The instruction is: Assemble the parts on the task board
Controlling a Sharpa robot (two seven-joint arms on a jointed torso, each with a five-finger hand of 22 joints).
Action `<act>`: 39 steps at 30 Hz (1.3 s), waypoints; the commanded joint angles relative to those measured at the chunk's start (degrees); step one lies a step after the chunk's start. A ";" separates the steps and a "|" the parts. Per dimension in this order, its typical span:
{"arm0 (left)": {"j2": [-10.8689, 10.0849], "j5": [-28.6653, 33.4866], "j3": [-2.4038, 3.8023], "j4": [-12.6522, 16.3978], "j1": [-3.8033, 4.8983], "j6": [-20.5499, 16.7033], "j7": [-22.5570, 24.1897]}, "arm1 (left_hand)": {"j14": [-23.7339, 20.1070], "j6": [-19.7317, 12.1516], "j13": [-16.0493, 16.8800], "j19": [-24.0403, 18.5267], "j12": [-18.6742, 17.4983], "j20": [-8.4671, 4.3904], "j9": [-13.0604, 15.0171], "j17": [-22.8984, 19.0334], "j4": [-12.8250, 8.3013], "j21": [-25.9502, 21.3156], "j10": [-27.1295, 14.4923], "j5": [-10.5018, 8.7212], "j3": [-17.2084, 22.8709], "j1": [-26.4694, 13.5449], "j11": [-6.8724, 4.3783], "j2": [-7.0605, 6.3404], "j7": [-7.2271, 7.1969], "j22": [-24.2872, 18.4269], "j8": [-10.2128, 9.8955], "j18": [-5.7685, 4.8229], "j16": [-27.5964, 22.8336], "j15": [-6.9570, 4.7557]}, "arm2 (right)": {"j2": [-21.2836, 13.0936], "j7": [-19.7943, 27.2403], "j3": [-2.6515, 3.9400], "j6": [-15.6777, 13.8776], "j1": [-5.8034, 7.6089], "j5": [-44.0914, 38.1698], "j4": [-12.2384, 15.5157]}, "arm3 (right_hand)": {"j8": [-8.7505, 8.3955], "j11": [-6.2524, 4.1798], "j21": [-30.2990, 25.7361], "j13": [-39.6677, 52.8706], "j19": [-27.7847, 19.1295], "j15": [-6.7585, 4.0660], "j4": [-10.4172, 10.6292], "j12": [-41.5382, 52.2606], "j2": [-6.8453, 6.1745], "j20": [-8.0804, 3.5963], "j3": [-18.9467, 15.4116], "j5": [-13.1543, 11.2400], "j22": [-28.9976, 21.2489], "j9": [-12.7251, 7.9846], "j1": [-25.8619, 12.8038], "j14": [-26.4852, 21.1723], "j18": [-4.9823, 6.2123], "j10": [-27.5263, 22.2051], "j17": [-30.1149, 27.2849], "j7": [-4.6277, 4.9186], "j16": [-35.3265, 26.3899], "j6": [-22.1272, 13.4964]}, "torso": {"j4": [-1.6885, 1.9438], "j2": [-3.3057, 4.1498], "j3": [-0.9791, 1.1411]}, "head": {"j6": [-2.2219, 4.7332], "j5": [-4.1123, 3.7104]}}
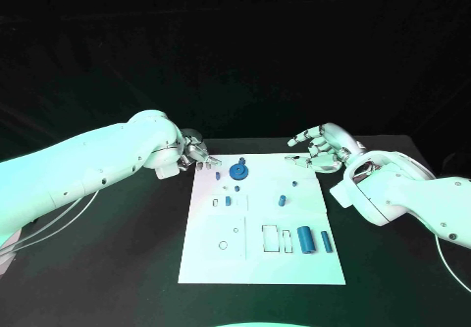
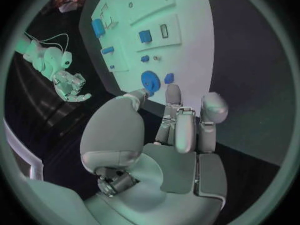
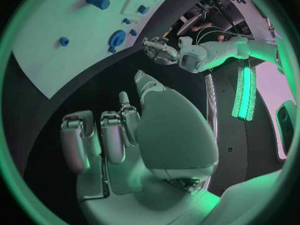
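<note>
Head view shows my silver left hand (image 1: 192,154) and right hand (image 1: 316,150) empty, fingers apart, flanking the flat white task board (image 1: 263,228) with its round blue gear (image 1: 239,170).

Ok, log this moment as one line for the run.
left hand: open, at board's far-left corner | right hand: open, far-right corner | task board: parts untouched

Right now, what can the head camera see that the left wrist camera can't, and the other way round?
Head view alone: the whole task board, down to its near edge, and both white arms reaching in. Left wrist view alone: the left hand close up from behind, its palm bare and holding nothing. Both share the round blue part at the board's far end, smaller blue pieces beside it, and the right hand, open and off the board.
</note>
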 commanded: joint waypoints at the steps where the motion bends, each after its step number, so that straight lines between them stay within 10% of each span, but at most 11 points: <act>1: 1.09 0.13 -0.18 -1.70 0.23 -0.13 2.34 | 1.85 -0.40 -0.06 0.01 -0.27 0.16 -0.07 3.49 -0.01 -0.07 -0.34 0.15 -0.49 0.64 0.13 -0.07 -0.04 0.28 -0.21 0.45 -0.08 0.38 | 0.04 0.41 0.00 0.80 -0.04 -0.17 0.02 | -0.14 -0.19 0.25 6.01 5.89 0.40 0.27 -0.34 0.26 0.23 -0.21 0.13 15.08 -0.08 -0.39 5.55 -0.39 -0.34 13.06 0.09 -0.33 0.46 | -0.05 0.07 -0.01 | -0.08 -0.05; 16: 5.48 0.26 -1.61 -8.92 0.19 3.08 2.97 | 2.26 0.10 -0.31 0.71 -0.16 0.38 -0.75 4.45 0.20 0.45 -0.11 -0.34 -1.33 -0.16 0.20 0.25 -0.02 1.24 -0.53 0.29 0.55 0.49 | 0.16 0.45 0.00 0.78 -0.04 -0.17 -0.02 | -0.14 -0.19 0.25 6.01 5.89 0.40 0.27 -0.34 0.26 0.23 -0.21 0.13 15.08 -0.08 -0.39 5.55 -0.39 -0.34 13.06 0.09 -0.33 0.46 | -0.02 0.13 0.00 | -0.42 -0.06; 39: 7.37 0.94 -2.81 -12.03 -0.07 5.77 3.95 | 2.75 1.63 -0.66 1.71 0.13 0.31 -1.42 5.61 0.08 1.30 0.44 -0.52 -2.28 -0.72 -0.21 0.87 -0.55 2.76 -0.29 0.04 1.34 0.24 | 0.50 0.55 0.00 0.74 -0.05 -0.17 -0.20 | -0.16 -0.20 0.25 5.95 5.89 0.39 0.23 -0.41 0.31 0.22 -0.19 0.16 15.08 -0.11 -0.40 5.55 -0.39 -0.39 13.07 0.09 -0.33 0.45 | -0.01 0.01 0.05 | -0.64 -0.22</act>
